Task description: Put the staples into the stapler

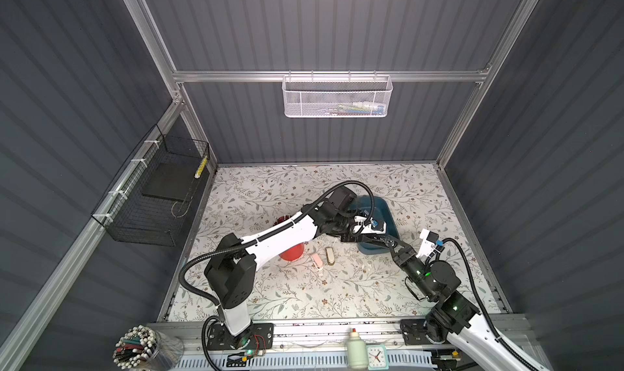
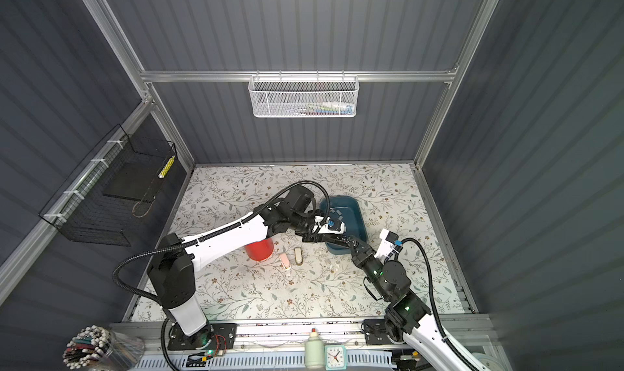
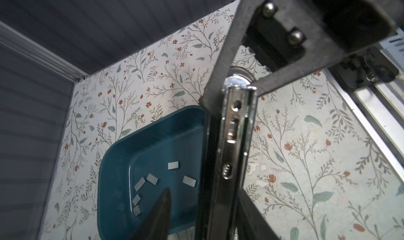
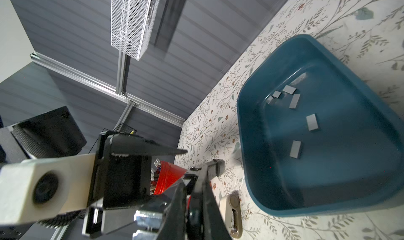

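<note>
The black stapler (image 3: 236, 140) hangs in the air with its shiny metal channel facing the left wrist camera. My right gripper (image 3: 238, 83) is shut on its far end, seen in both top views (image 1: 388, 242) (image 2: 351, 242). My left gripper (image 3: 204, 197) straddles the stapler's near part; one finger lies against it, and a gap shows beside the other finger (image 3: 166, 201). Several grey staples (image 3: 173, 165) (image 4: 311, 122) lie loose in the teal tray (image 3: 102, 173) (image 1: 388, 214) just beyond the stapler.
A red cup (image 1: 291, 252), a pink item (image 1: 316, 261) and a beige-gold item (image 1: 330, 255) sit left of the tray, partly under the left arm. A black wire basket (image 1: 152, 200) hangs on the left wall and a white mesh basket (image 1: 337, 97) on the back rail.
</note>
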Robot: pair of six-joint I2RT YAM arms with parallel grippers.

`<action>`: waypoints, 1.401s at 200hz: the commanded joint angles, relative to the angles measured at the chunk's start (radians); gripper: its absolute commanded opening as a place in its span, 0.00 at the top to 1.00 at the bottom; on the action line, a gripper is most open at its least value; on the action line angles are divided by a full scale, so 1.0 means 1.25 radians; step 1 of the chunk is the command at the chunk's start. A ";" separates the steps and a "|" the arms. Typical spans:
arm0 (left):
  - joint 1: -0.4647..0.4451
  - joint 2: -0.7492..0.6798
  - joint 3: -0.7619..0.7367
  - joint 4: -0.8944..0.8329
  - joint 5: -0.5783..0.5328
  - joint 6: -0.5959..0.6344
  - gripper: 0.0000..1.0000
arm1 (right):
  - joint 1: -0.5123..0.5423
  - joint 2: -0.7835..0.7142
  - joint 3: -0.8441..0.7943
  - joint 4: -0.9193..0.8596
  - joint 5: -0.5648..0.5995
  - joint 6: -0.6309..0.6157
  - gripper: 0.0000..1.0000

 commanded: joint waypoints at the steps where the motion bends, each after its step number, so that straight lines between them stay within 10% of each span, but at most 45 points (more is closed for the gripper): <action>1: -0.005 0.028 0.036 -0.008 0.019 -0.001 0.71 | 0.008 -0.010 0.004 0.098 -0.005 0.015 1.00; 26: -0.006 0.037 0.044 -0.024 0.020 0.006 0.86 | 0.009 -0.010 0.002 0.098 -0.002 0.018 1.00; 44: -0.007 0.037 0.037 -0.018 0.016 0.009 0.61 | 0.008 -0.011 0.001 0.100 -0.001 0.019 1.00; 71: -0.006 0.036 0.028 -0.002 0.029 0.012 0.57 | 0.011 -0.009 -0.002 0.104 0.000 0.024 1.00; 125: -0.007 0.056 0.054 -0.030 0.048 0.042 0.96 | 0.011 -0.010 0.002 0.082 0.007 0.027 1.00; 166: -0.003 0.052 0.049 -0.082 -0.024 0.148 1.00 | 0.011 -0.059 0.047 -0.076 0.058 -0.024 0.37; 227: 0.075 -0.013 0.043 -0.231 0.017 0.310 1.00 | 0.008 -0.194 0.123 -0.337 0.159 -0.147 0.23; 280: 0.078 0.035 0.081 -0.378 -0.025 0.437 1.00 | 0.003 -0.086 0.229 -0.411 0.198 -0.299 0.17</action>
